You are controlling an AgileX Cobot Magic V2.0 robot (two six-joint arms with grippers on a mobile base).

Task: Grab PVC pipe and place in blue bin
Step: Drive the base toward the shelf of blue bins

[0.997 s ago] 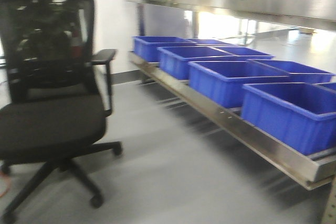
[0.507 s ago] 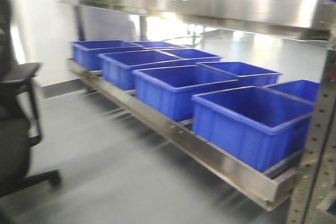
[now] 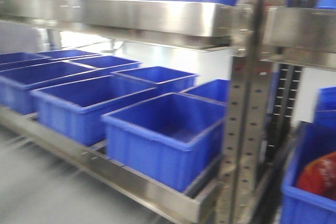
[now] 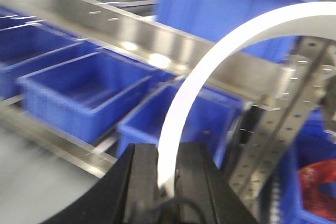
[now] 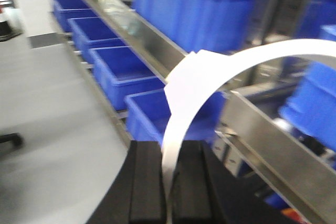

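Observation:
No plain pipe shape shows in any view. In the left wrist view my left gripper (image 4: 168, 150) is shut on a white curved band (image 4: 184, 93) that arcs up and to the right. My right gripper (image 5: 168, 148) is likewise shut on a white curved band (image 5: 189, 87) with a kink near its top. I cannot tell whether this band is the PVC pipe. Several open blue bins stand in a row on the lower steel shelf; the nearest blue bin (image 3: 163, 135) is ahead. Neither arm shows in the front view.
A steel shelf rail (image 3: 131, 182) runs along the front of the bins, with an upper steel shelf (image 3: 131, 17) carrying more blue bins. A perforated upright post (image 3: 244, 129) splits the rack. Right of it, another blue bin (image 3: 310, 198) holds something red (image 3: 320, 174). Grey floor lies at lower left.
The front view has swung right and closer to the rack. The black office chair has left the view on the left; the upright post and the right-hand bin have come in.

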